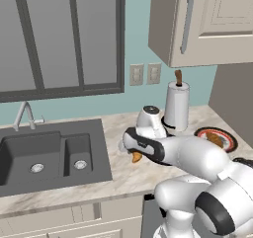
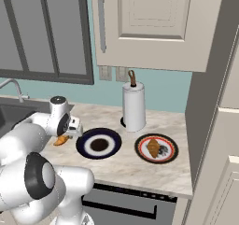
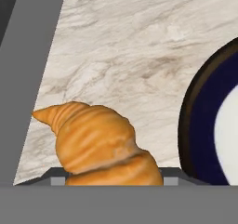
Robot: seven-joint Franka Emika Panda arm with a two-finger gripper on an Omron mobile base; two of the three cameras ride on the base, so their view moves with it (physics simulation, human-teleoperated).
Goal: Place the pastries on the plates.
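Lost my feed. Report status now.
Gripper low over golden croissant on counter, jaw state unclear. Navy plate bare beside it. Brown croissant on red-rimmed plate. Nothing in the way.

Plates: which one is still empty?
The dark navy plate with the white ring, the one nearer the sink. It holds nothing. The white red-rimmed plate by the paper towel holder already carries the darker brown croissant.
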